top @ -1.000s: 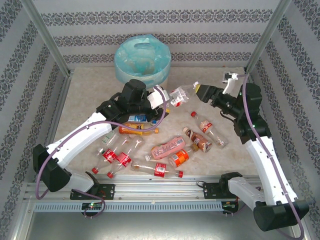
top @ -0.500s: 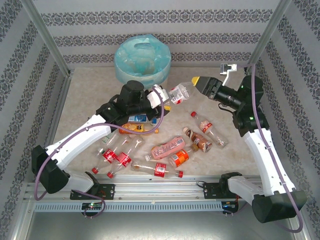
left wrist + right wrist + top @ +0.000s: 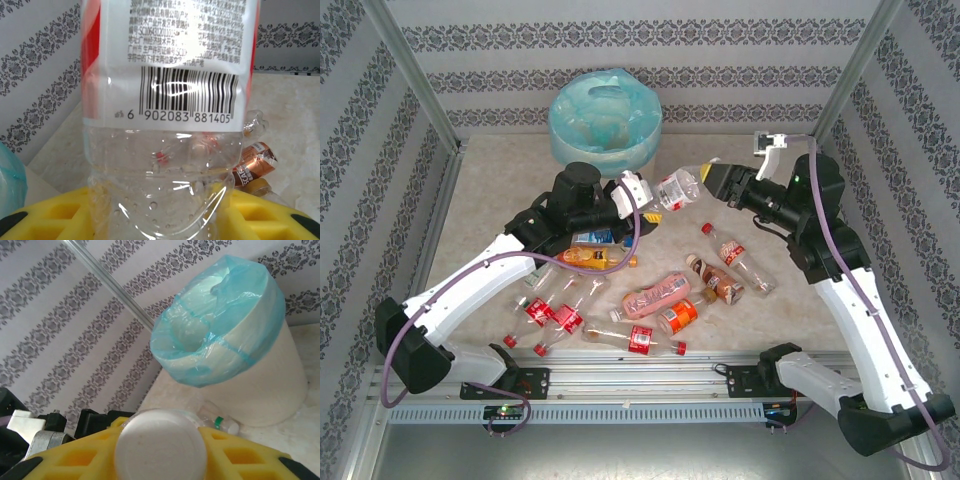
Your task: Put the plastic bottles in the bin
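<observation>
A clear bottle with a red and white label hangs in the air between both arms, just right of the bin, a cream-white wastebasket lined with a light blue bag. My left gripper is shut on its base; the clear base sits between the yellow pads. My right gripper is shut on the bottle's white cap, which fills the gap between its pads. The bin stands close beyond that cap. Several more bottles lie on the table, among them orange, pink and brown.
A clear bottle with a green ring lies at the bin's foot. Clear red-labelled bottles crowd the front left, and another lies under the right arm. Patterned walls and metal posts close in the table.
My right gripper has swung left and now has the held bottle's cap between its pads. The left arm has kept the bottle raised, shifting slightly.
</observation>
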